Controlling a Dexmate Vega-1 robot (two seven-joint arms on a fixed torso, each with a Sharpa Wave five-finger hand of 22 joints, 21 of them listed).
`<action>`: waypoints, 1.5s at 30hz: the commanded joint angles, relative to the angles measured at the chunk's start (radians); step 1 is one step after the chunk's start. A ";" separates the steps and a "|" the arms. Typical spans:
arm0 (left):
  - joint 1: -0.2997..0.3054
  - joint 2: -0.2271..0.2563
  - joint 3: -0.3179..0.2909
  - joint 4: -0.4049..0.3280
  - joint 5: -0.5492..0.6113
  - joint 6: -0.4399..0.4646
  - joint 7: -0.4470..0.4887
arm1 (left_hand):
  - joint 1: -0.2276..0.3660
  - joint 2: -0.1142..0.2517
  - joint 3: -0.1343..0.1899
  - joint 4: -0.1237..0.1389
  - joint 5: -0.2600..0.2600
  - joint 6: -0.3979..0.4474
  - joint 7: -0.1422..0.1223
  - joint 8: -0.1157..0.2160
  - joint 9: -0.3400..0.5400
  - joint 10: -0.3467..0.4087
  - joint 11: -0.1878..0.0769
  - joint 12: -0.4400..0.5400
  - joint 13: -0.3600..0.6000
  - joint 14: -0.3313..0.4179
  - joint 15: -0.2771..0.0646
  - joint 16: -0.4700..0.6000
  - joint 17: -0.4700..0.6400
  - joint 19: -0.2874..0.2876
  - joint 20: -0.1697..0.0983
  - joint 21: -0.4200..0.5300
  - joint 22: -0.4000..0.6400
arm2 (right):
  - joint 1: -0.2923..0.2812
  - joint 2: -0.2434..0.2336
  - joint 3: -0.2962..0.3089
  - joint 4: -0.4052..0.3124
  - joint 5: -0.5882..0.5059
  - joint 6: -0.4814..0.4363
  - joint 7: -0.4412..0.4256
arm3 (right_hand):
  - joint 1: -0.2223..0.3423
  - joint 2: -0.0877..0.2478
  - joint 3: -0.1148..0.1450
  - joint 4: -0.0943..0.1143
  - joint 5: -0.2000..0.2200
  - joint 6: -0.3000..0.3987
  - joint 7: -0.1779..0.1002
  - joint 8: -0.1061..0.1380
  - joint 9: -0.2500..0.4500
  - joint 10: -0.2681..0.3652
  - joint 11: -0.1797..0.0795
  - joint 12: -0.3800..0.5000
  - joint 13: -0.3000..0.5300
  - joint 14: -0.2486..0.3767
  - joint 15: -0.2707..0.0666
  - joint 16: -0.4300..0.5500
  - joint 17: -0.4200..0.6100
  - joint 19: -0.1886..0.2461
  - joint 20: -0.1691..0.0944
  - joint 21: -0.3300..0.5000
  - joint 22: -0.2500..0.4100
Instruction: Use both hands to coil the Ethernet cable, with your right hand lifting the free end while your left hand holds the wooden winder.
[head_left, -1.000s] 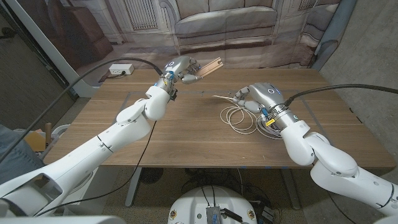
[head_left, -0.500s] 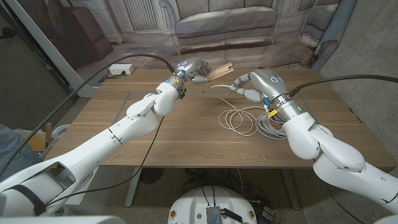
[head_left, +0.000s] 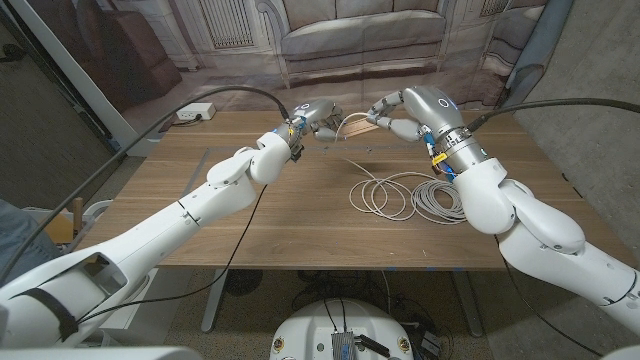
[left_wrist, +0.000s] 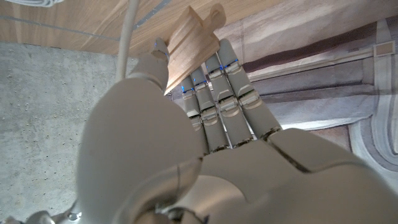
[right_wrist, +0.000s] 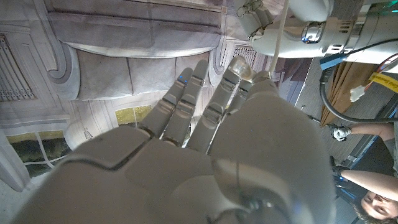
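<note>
Since a second ago my right hand (head_left: 405, 112) has risen from the loose coils to the worktop's far side, pinching the free end of the Ethernet cable (head_left: 408, 195). My left hand (head_left: 318, 117) is gripping the wooden winder (left_wrist: 189, 38), now just beside the right. I am judging that the end must meet the winder's notch without slack. The cable is pale, lying in loops on the worktop (head_left: 250, 220).
</note>
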 joint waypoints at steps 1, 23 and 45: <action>0.017 0.026 -0.013 -0.013 -0.029 -0.055 -0.053 | 0.026 0.061 0.056 0.015 0.008 0.171 -0.069 0.005 0.004 0.121 -0.114 0.004 0.005 0.098 -0.144 0.005 0.004 -0.007 0.000 0.000 0.002 | 0.129 0.066 0.000 0.050 0.096 0.029 0.034 | 0.014 0.004 -0.001 0.010 -0.001 0.014 -0.006 0.003 0.002 0.009 -0.001 -0.003 0.001 0.013 -0.125 0.003 0.003 0.010 -0.136 -0.008 0.003; 0.264 0.166 -0.253 -0.071 -0.414 -0.243 0.000 | 0.032 0.063 0.061 0.012 0.010 0.193 -0.065 0.015 0.002 0.121 -0.108 0.005 0.025 0.083 -0.146 0.007 0.013 -0.026 0.004 -0.004 0.002 | 0.384 0.119 -0.066 0.230 0.309 0.065 0.165 | 0.026 0.002 -0.010 0.027 -0.004 0.017 -0.006 -0.001 -0.005 0.019 -0.001 -0.007 0.000 0.022 -0.124 0.001 0.002 0.012 -0.132 -0.013 0.003; 0.344 0.192 -0.311 -0.116 -0.502 -0.379 0.011 | 0.032 0.063 0.062 0.012 0.010 0.195 -0.067 0.017 0.001 0.118 -0.104 0.004 0.042 0.078 -0.145 0.012 0.020 -0.039 0.008 -0.007 0.002 | 0.639 0.211 -0.269 0.440 0.320 -0.117 0.337 | 0.031 0.001 -0.018 0.039 -0.005 0.018 -0.006 -0.001 -0.006 0.026 -0.001 -0.009 -0.002 0.026 -0.123 0.000 0.001 0.013 -0.127 -0.015 0.003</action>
